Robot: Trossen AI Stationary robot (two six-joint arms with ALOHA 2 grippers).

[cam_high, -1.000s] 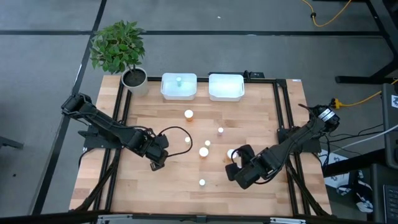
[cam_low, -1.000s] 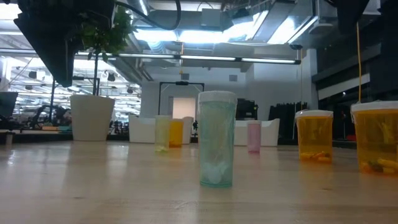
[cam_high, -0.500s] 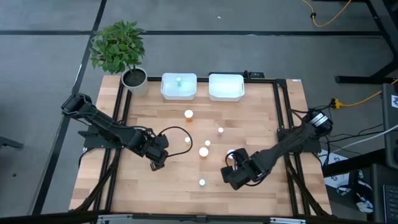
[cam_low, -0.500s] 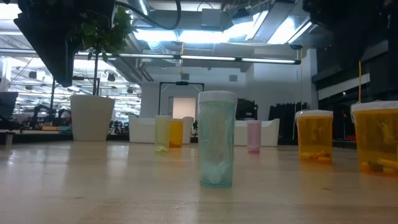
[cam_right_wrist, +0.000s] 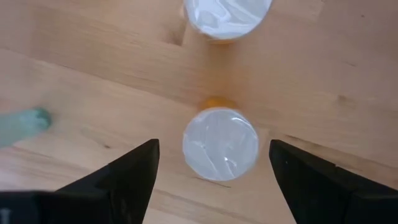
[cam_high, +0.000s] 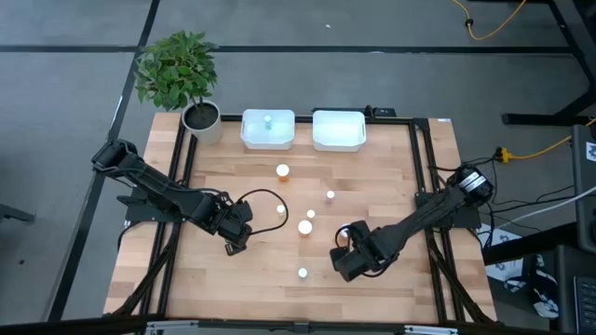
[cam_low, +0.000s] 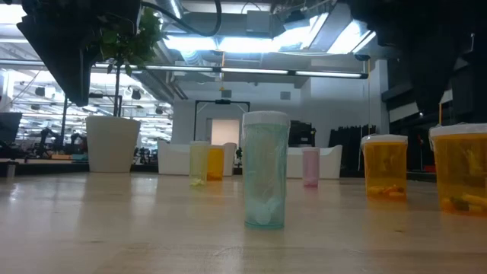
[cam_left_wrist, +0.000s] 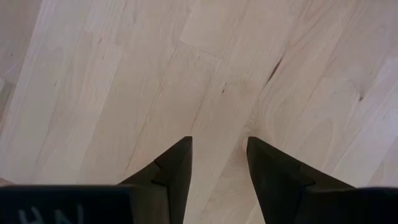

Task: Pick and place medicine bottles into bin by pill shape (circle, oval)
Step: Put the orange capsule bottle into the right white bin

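— Hovering where, the right end effector (cam_right_wrist: 211, 171)?

— Over the front-right part of the pale wooden table (cam_high: 372, 177), fingers spread wide above a white-capped orange medicine bottle (cam_right_wrist: 220, 142); nothing is gripped. A second white-capped orange bottle (cam_right_wrist: 227, 17) stands just beyond it, and a pale green bottle (cam_high: 303, 273) stands near, toward the front edge.

— And the left end effector (cam_left_wrist: 217, 155)?

— Parked low over bare wood on the table's left side, fingers parted with nothing between them.

— Other bottles?

— Several small white-capped ones (cam_high: 305, 226) stand mid-table. One small bottle (cam_high: 267, 120) sits in the left white rectangular bin (cam_high: 252, 137); the right white bin (cam_high: 321, 137) is beside it, with a potted green plant (cam_high: 179, 74) at the corner.
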